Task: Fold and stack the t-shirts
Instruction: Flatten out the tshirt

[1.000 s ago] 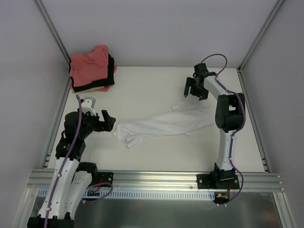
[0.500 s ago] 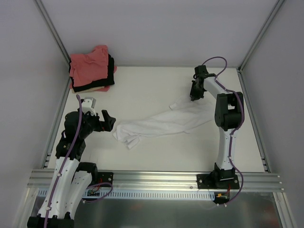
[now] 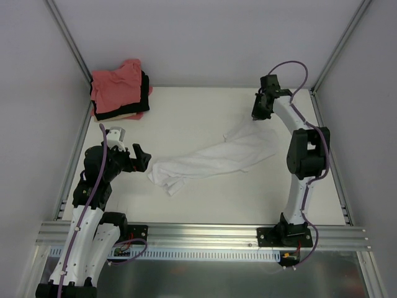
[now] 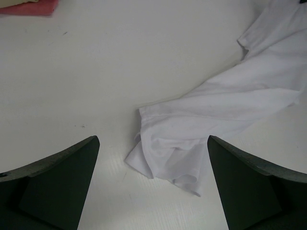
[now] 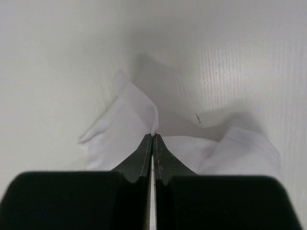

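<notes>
A white t-shirt [image 3: 211,160] lies crumpled in a long diagonal band across the middle of the table. My right gripper [image 3: 258,115] is shut on its far right edge, which rises from the table in a peak between the fingertips [image 5: 152,136]. My left gripper [image 3: 144,156] stands open just left of the shirt's bunched near end [image 4: 177,158], touching nothing. A stack of t-shirts, salmon-pink [image 3: 116,87] over black [image 3: 145,88] over pale cream, sits in the far left corner.
Grey walls and aluminium frame posts [image 3: 67,37] close in the white table [image 3: 186,112] on three sides. A metal rail [image 3: 198,234] carries both arm bases at the near edge. The pink stack's edge [image 4: 29,6] shows at the top left of the left wrist view.
My right gripper has shut on the shirt's far right edge and drawn that edge up. The left arm has not moved.
</notes>
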Robot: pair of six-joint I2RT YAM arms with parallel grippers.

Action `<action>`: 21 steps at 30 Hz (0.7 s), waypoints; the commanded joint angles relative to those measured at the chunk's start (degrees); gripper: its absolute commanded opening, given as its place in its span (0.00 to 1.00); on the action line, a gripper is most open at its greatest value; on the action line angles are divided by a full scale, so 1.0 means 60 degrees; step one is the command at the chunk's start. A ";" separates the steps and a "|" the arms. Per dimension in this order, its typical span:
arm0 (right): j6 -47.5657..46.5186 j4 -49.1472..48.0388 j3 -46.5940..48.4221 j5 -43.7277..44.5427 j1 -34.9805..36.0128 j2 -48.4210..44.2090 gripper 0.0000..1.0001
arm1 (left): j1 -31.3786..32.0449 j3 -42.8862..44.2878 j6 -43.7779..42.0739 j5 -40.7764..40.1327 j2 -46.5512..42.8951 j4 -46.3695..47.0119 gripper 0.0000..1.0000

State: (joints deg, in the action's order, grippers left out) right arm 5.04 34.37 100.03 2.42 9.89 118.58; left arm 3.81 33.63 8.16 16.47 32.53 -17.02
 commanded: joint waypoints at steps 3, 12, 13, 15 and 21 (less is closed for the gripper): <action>-0.0268 0.0511 0.1227 0.0315 -0.0022 -0.2388 0.00 | 0.0067 0.0343 -0.0101 0.0199 -0.0120 0.0185 0.99; -0.0605 0.1332 0.2429 0.0300 -0.0022 -0.3635 0.01 | 0.0067 0.0328 -0.0071 0.0243 -0.0163 0.0199 0.99; -0.0620 0.1361 0.2488 0.0286 -0.0022 -0.3738 0.00 | 0.0067 0.0328 -0.0072 0.0243 -0.0149 0.0199 0.99; -0.0649 0.1478 0.2736 0.0257 -0.0022 -0.3973 0.00 | 0.0067 0.0328 -0.0057 0.0258 -0.0134 0.0199 0.99; -0.0547 0.1772 0.3864 -0.0590 -0.0008 -0.4251 0.01 | 0.0067 0.0328 -0.0057 0.0244 -0.0164 0.0199 0.99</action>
State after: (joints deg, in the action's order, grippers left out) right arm 2.24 44.51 117.82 1.87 9.89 96.49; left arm 3.81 33.63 8.16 16.47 32.01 -17.02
